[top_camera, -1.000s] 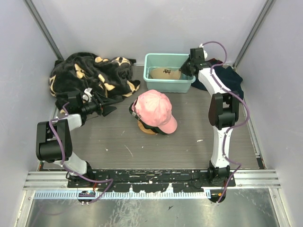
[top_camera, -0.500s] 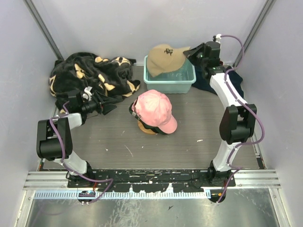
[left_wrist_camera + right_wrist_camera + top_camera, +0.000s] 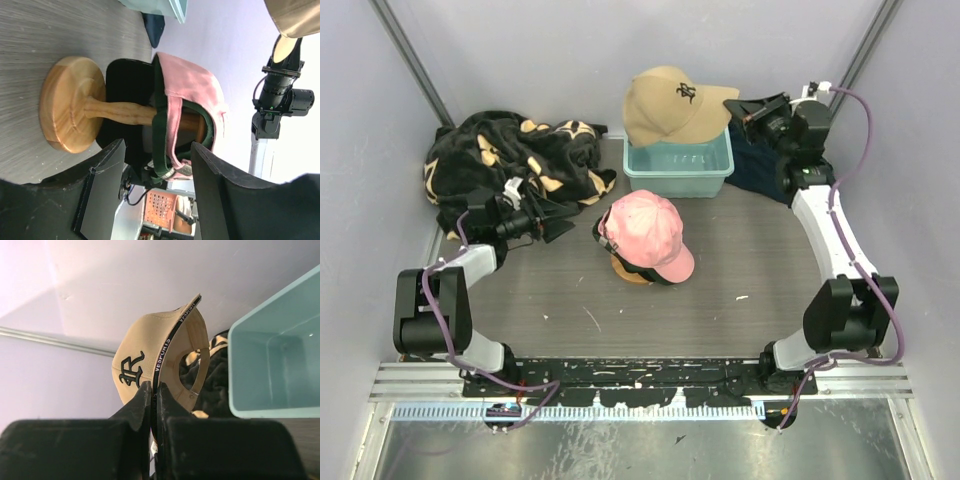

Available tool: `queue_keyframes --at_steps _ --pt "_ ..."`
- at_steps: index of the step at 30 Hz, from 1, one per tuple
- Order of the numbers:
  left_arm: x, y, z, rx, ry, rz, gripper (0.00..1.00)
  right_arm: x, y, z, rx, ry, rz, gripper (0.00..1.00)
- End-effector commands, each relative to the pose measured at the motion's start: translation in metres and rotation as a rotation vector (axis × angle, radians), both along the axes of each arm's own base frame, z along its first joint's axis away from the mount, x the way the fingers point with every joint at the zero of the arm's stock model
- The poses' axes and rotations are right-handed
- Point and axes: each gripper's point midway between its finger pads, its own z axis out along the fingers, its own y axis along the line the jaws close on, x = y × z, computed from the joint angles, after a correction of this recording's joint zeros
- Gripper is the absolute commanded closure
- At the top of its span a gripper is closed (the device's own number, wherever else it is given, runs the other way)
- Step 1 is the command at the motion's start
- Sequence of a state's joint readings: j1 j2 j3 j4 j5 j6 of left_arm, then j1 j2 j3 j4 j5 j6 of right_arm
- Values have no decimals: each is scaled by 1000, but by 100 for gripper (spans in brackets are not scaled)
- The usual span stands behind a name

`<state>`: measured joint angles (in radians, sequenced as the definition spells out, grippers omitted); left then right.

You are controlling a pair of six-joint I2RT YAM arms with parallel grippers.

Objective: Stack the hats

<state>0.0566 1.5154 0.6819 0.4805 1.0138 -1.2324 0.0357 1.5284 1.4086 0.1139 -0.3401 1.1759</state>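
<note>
One tan hat [image 3: 145, 347], brim edge hidden inside right gripper [image 3: 152, 390].

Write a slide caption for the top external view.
Right gripper holds the tan cap above the teal bin; pink cap tops the stand.

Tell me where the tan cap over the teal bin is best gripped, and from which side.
The brim, from the right arm's side, as the right gripper has it: jaws shut across the brim's edge. The brim is flat and thin, juts toward that arm and fits narrow jaws; the crown of the tan cap is rounded and probably soft, so likely harder to pinch.
</note>
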Motion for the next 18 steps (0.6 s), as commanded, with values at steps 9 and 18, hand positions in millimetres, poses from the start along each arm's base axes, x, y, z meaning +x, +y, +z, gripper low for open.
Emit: queue_keyframes --at_steps 9,18 --pt "-35 -38 21 88 -71 -146 33 -83 7 49 84 -86 103 99" --pt "-34 -60 20 93 -74 -180 32 -94 5 51 71 -84 98 99"
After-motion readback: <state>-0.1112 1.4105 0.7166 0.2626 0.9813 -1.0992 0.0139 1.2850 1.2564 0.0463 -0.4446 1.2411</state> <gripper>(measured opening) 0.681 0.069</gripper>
